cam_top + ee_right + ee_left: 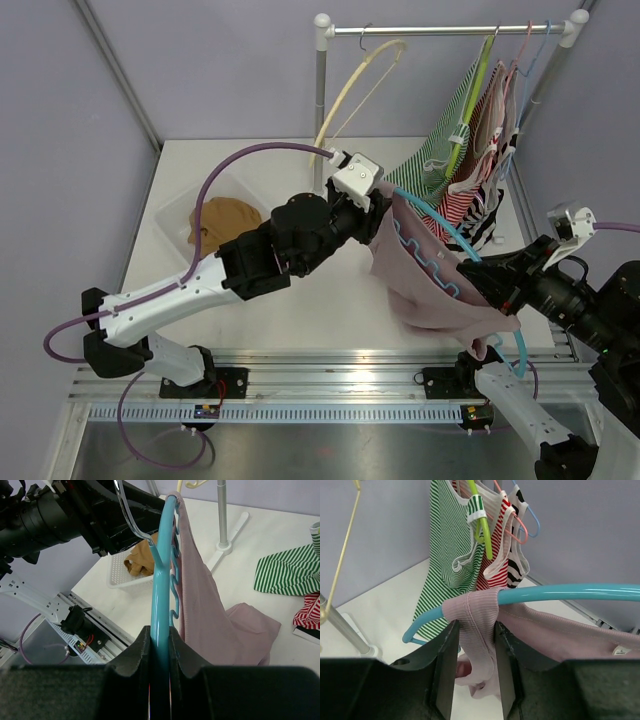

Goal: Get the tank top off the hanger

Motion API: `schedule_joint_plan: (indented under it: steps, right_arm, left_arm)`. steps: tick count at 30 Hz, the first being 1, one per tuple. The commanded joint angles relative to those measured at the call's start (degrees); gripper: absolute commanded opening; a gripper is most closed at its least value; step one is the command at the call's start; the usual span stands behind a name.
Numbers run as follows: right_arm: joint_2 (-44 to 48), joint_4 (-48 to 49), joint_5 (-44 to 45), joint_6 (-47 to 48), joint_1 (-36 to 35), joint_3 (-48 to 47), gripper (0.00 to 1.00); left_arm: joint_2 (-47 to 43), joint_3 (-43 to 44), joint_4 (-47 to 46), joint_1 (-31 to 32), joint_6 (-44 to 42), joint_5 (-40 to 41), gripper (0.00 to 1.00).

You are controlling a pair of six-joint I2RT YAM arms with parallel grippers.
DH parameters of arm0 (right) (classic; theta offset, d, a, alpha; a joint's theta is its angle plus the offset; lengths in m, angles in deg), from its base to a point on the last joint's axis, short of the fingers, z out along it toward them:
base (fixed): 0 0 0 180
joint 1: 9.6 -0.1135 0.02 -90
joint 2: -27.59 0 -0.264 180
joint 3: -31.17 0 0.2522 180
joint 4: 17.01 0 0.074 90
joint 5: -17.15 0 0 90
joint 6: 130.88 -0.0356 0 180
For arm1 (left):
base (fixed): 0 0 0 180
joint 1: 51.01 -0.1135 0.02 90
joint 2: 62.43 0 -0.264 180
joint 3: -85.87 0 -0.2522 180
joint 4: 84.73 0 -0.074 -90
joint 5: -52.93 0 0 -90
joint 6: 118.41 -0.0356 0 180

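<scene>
Though held out over the table (300, 310) and well apart from the rail (450, 30), not yet done: still need to get the tank top (425, 290) off the hanger (440, 228). Hangs between the two arms, draped from the blue bar above the near right part of the table.

Clamps the lower end of that bar with the right gripper (160, 632), jaws pressed tight on either side. Meets the upper end with the left gripper (476, 630), jaws set against both sides of the strap (477, 612) where looped over the bar. Looks like a pinch on the strap just under the bar.

Judged early to midway: hanger steadied, strap caught, nothing slid off. Left to do: pull this strap over the hanger's tip, free the other shoulder, part cloth from hanger.

Pale dusty pink, ribbed knit, soft and limp. Narrow at the strap, folded over the bar, with a loose end bunched below between the fingers. Sags in a slack drape from the bar and hangs its lower edge free above the table. Carries a small white label near the neckline seam. Cannot make out the other shoulder clearly.
</scene>
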Motion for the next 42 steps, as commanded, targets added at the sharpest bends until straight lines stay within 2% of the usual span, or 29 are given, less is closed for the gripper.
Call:
schedule_joint_plan:
  steps: [1, 4, 5, 8, 14, 16, 22, 24, 30, 32, 33, 34, 36, 37, 38, 39, 40, 42]
  right_arm:
    - [0.2, 6.5, -2.0, -0.2, 0.1, 0.0, 0.00]
    - [0.1, 6.7, -1.9, 0.0, 0.1, 0.2, 0.00]
    - [0.0, 6.8, -1.9, 0.3, 0.1, 0.3, 0.00]
    - [-0.2, 6.8, -0.9, 0.9, 0.1, 1.0, 0.00]
    - [-0.3, 6.9, -0.5, 4.0, 0.1, 4.5, 0.00]
    - [0.4, 8.0, -2.1, 5.2, 0.1, 5.6, 0.00]
    - [4.3, 11.6, -7.1, 8.9, 0.1, 8.6, 0.00]
    - [5.4, 12.8, -7.8, 9.3, 0.1, 9.1, 0.00]
    - [7.6, 20.3, -11.9, 8.8, 0.1, 13.2, 0.00]
    - [8.6, 27.6, -12.0, 5.0, 0.1, 17.2, 0.00]
    - [9.1, 31.1, -12.3, 3.6, 0.1, 19.0, 0.00]
    - [10.2, 40.5, -13.5, -0.9, 0.1, 23.7, 0.00]
    - [11.0, 52.3, -15.0, -5.7, 0.1, 29.1, 0.00]
    - [11.1, 64.7, -15.6, -10.8, 0.1, 34.0, 0.00]
    - [10.7, 71.8, -15.5, -13.5, 0.1, 36.0, 0.00]
    - [10.1, 77.1, -15.2, -15.5, 0.1, 37.5, 0.00]
    - [8.2, 86.0, -14.6, -19.1, 0.1, 39.7, 0.00]
    - [5.9, 95.7, -13.2, -22.6, 0.1, 40.8, 0.00]
  left_arm:
    - [1.3, 1.8, -3.6, -0.6, -1.2, 3.8, 0.35]
    - [1.7, 1.7, -2.9, -1.8, -0.5, 4.1, 0.23]
    - [1.7, 1.7, -2.8, -2.1, -0.1, 4.2, 0.13]
    - [1.6, 1.2, -2.5, -2.8, 0.8, 6.2, 0.00]
    - [-0.2, -0.6, -1.0, -3.4, 4.1, 18.1, 0.00]
    - [-1.0, -1.4, 1.7, -5.3, 8.0, 21.0, 0.00]
    - [-6.4, -6.9, 7.5, -13.9, 19.4, 18.6, 0.00]
    - [-8.4, -8.6, 9.0, -16.5, 21.5, 16.1, 0.00]
    - [-12.6, -11.8, 12.2, -19.1, 24.1, 10.7, 0.00]
    - [-14.8, -13.7, 10.4, -19.2, 22.9, 7.0, 0.00]
    - [-17.8, -16.8, 7.5, -19.2, 21.4, 2.7, 0.00]
    - [-19.3, -18.3, 6.0, -19.2, 21.0, 0.3, 0.00]
    - [-22.7, -21.4, 1.8, -19.2, 19.2, -7.1, 0.00]
    - [-25.4, -24.0, 0.5, -19.2, 18.5, -10.1, 0.00]
    - [-26.5, -25.3, -0.8, -19.2, 17.8, -13.6, 0.00]
    - [-27.4, -26.2, -2.6, -19.1, 16.3, -20.6, 0.00]
    - [-28.7, -27.9, -3.3, -19.1, 15.5, -24.3, 0.00]
    - [-28.8, -28.6, -3.1, -19.0, 13.3, -35.0, 0.00]
